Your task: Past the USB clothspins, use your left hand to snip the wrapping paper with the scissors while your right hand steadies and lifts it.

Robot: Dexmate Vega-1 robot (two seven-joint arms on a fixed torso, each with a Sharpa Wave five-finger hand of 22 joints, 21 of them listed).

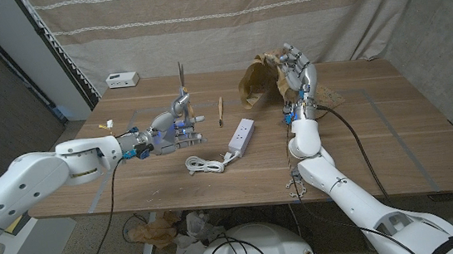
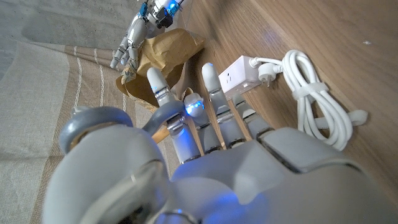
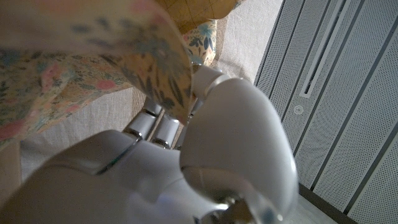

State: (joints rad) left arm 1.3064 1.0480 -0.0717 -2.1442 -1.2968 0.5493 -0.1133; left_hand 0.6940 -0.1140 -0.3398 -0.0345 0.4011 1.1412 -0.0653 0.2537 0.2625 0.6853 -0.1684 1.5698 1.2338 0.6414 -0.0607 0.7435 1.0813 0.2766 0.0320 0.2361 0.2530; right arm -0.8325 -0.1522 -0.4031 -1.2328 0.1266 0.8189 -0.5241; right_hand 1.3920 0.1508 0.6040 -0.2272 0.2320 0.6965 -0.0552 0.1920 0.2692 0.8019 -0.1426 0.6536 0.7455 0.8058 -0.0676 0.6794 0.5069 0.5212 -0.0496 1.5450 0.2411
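I'm holding the grey-handled metal scissors (image 1: pixel 181 100) blades-up in my left hand (image 1: pixel 163 133) and pinching the crumpled brown, floral-lined wrapping paper (image 1: pixel 257 79) raised at the table's far side in my right hand (image 1: pixel 297 77) — needing to carry the blades across, past the white power strip (image 1: pixel 242 134), keeping the sheet taut.

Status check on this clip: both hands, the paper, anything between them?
Left hand grips grey-handled scissors, blades up. Right hand holds crumpled brown wrapping paper lifted. Scissors and paper apart. White power strip on table between arms.

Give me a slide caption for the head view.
Left hand holds scissors upright while right hand lifts wrapping paper off the table.
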